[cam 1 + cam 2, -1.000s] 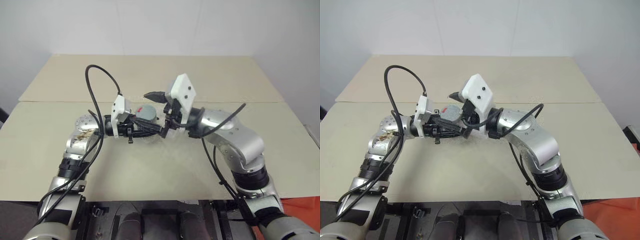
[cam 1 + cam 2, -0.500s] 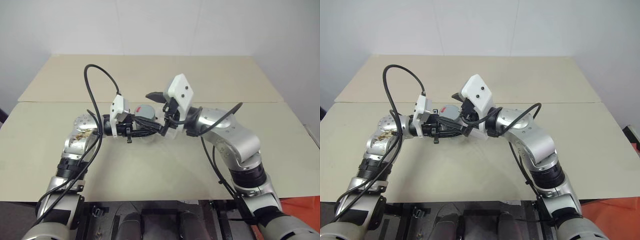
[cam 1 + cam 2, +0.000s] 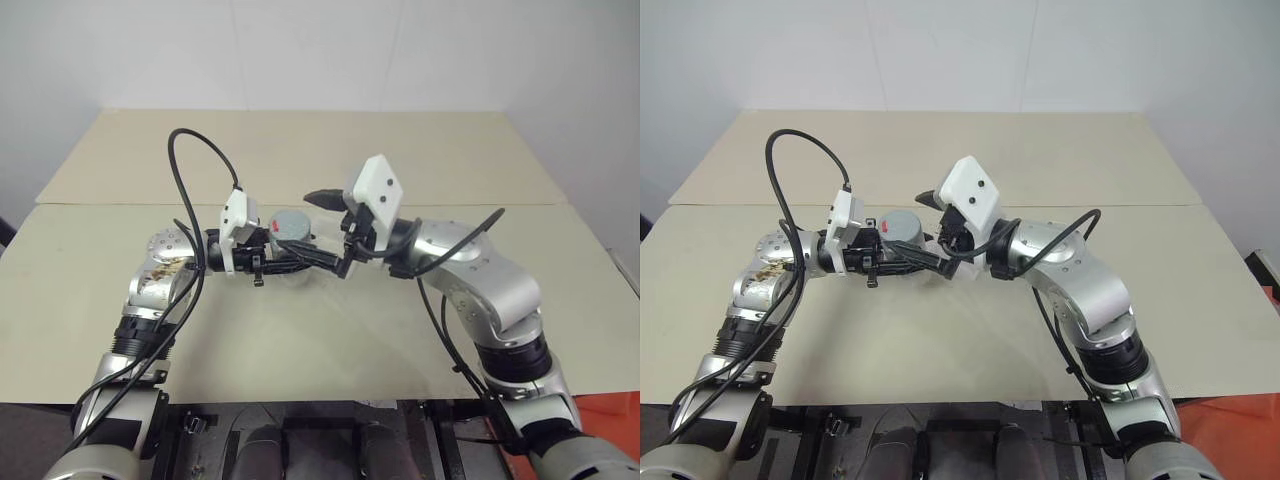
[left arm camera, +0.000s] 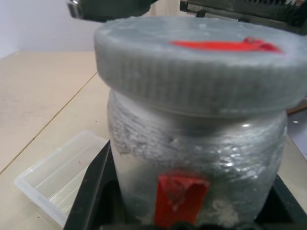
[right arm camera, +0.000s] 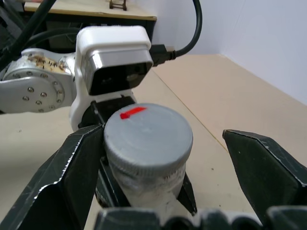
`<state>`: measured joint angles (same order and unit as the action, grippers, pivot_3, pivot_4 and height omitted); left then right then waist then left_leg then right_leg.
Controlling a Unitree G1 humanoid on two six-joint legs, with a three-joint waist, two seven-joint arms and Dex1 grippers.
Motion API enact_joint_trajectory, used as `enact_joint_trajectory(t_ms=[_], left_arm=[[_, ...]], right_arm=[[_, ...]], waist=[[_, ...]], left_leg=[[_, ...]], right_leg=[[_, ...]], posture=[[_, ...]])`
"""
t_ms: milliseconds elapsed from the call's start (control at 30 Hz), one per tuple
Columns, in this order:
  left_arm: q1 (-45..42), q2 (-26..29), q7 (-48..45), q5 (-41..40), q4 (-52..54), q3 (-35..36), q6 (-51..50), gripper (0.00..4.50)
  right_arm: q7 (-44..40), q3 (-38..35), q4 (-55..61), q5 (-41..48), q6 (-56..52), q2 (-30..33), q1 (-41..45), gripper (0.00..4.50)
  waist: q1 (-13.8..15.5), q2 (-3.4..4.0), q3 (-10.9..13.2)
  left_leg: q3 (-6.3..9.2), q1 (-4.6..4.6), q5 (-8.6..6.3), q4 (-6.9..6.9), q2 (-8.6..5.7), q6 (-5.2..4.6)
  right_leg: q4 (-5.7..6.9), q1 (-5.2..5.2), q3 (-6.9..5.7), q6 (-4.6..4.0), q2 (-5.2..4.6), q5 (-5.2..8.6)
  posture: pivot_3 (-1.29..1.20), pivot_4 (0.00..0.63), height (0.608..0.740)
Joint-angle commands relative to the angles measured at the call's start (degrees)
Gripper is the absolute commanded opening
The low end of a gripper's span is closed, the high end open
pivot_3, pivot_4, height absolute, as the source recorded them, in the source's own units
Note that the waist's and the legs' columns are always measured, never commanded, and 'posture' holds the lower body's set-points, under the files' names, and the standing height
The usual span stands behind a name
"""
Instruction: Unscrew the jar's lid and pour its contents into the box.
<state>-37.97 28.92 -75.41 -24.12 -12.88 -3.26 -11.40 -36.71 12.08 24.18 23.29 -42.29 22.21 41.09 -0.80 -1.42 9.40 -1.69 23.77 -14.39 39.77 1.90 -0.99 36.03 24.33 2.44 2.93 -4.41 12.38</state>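
Clear glass or plastic, wrapped in what looks like cloudy film, makes up the jar (image 4: 196,158), and it sits upright above the table, clamped low on its body by the left gripper (image 3: 290,262), whose black fingers (image 4: 88,191) press either side of the red-marked label. I judge it light and rigid, with a film wrap that could turn slippery under torque, so a grip low on the body is the safer hold, leaving the top free. Its lid (image 5: 147,136), a grey ribbed screw cap with a red mark on top, is still on; the ribbing should give good purchase if taken around the rim rather than from above. The contents cannot be made out through the cloudy wall. Below and just beside the jar lies the box (image 4: 60,175), a shallow clear tray, thin-walled and probably easy to nudge. Further right, the right gripper (image 5: 163,158) has its jaws spread wide, one finger on each side of the lid and neither clearly touching it. Beige, matte table (image 3: 330,340) boards run to a plain white wall.
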Motion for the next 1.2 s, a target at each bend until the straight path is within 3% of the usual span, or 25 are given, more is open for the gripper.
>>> enact_joint_trajectory(t_ms=[33, 700, 1200], left_arm=[[-0.59, 0.68, -0.31, -0.89, 1.75, 1.22, 0.27, 1.93], [0.4, 0.83, 0.09, -1.12, 3.03, 1.21, -0.22, 1.93], [1.06, 1.57, 0.6, -1.46, 3.85, 1.31, -0.41, 1.93]], right_arm=[[-1.17, -2.36, 3.64, 1.85, 1.12, 0.66, 0.06, 4.49], [0.55, -2.49, -0.31, 6.23, -8.12, -1.91, 5.88, 4.49], [-0.92, -1.14, -0.4, 5.97, -8.32, -2.17, 6.16, 4.49]], waist=[[0.0, 0.0, 0.0], [0.01, 0.0, 0.0], [-0.01, 0.0, 0.0]], left_leg=[[0.0, 0.0, 0.0, 0.0, 0.0, 0.0], [0.0, 0.0, 0.0, -0.01, 0.01, 0.0], [0.0, 0.0, 0.0, 0.0, 0.01, 0.0]], right_leg=[[0.0, 0.0, 0.0, 0.0, 0.0, 0.0], [0.02, 0.0, 0.0, 0.0, 0.0, 0.0], [0.01, 0.01, 0.0, 0.0, 0.0, 0.0]], posture=[[0.0, 0.15, 0.74], [0.0, 0.15, 0.74], [0.0, 0.15, 0.74]])
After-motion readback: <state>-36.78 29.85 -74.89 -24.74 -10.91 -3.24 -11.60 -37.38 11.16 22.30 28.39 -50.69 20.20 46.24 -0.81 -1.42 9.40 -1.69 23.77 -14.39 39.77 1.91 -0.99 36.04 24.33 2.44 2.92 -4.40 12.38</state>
